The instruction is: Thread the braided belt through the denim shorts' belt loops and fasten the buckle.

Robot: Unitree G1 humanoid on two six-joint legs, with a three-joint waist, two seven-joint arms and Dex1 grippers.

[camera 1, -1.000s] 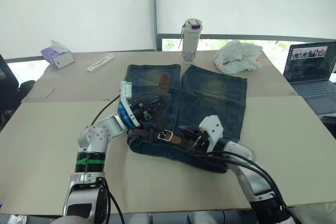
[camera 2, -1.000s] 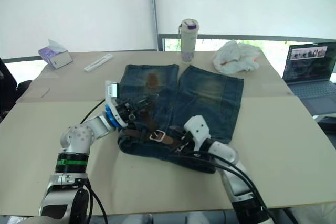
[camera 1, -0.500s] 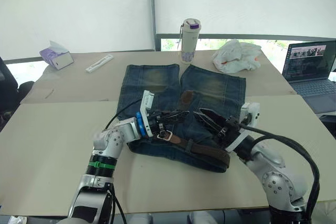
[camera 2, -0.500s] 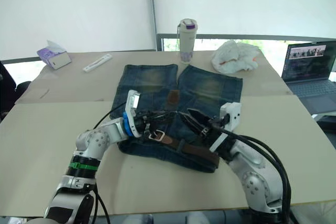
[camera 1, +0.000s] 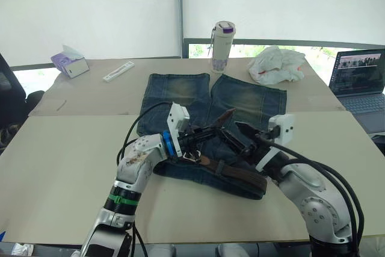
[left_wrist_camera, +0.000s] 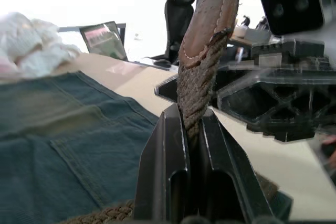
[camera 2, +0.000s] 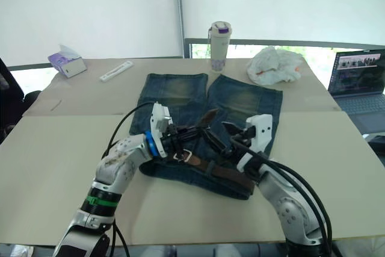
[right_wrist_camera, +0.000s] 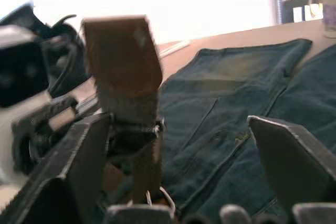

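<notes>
Currently I log: denim shorts flat on the table, legs pointing away from me. Braided belt lies along the waistband, buckle near its middle. My left gripper is clamped on the belt's brown tip, which stands up between its fingers above the shorts. My right gripper has its fingers spread wide, holding nothing, just beside that raised tip. Bottle, white cloth, laptop at the far edge.

Left end effector clamped; right end effector spread.
</notes>
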